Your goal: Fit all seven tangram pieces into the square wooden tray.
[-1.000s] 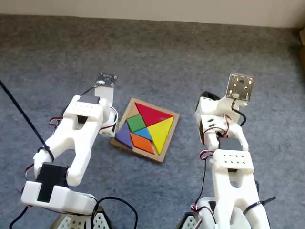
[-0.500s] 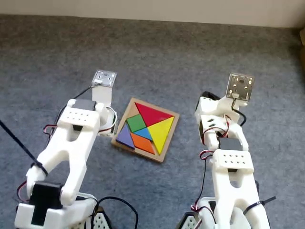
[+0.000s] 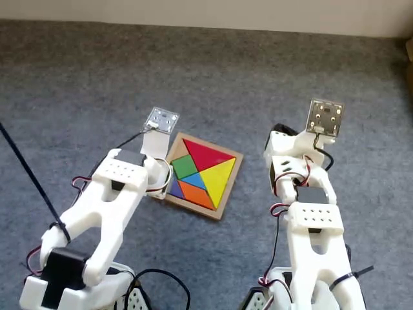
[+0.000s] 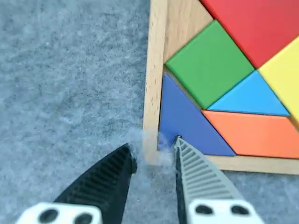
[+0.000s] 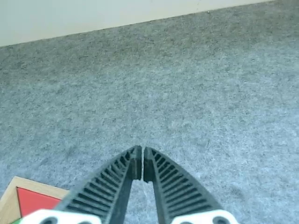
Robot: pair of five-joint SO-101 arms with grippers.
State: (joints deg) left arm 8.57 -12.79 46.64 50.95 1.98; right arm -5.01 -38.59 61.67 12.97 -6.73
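Note:
The square wooden tray (image 3: 227,191) lies between the arms, holding several coloured pieces: a red triangle (image 3: 206,155), a yellow triangle (image 3: 219,177), a green square (image 3: 185,166) and an orange piece (image 3: 193,192). My left arm (image 3: 122,187) reaches over the tray's left corner. In the left wrist view my left gripper (image 4: 153,149) is open and straddles the tray rim (image 4: 152,93), its light fingertip (image 4: 180,142) resting on the blue-violet triangle (image 4: 187,123). Bare wood (image 4: 182,23) shows beside the green square (image 4: 210,63). My right gripper (image 5: 141,156) is shut and empty above the carpet.
Grey carpet (image 3: 258,71) covers the whole surface, with open room beyond and on both sides of the tray. The right arm (image 3: 310,219) sits folded to the tray's right. A corner of the tray (image 5: 11,189) with the red piece (image 5: 37,200) shows in the right wrist view.
My left arm has swung right, toward the tray, bringing its gripper to the tray's left corner. The right arm and the tray have not moved.

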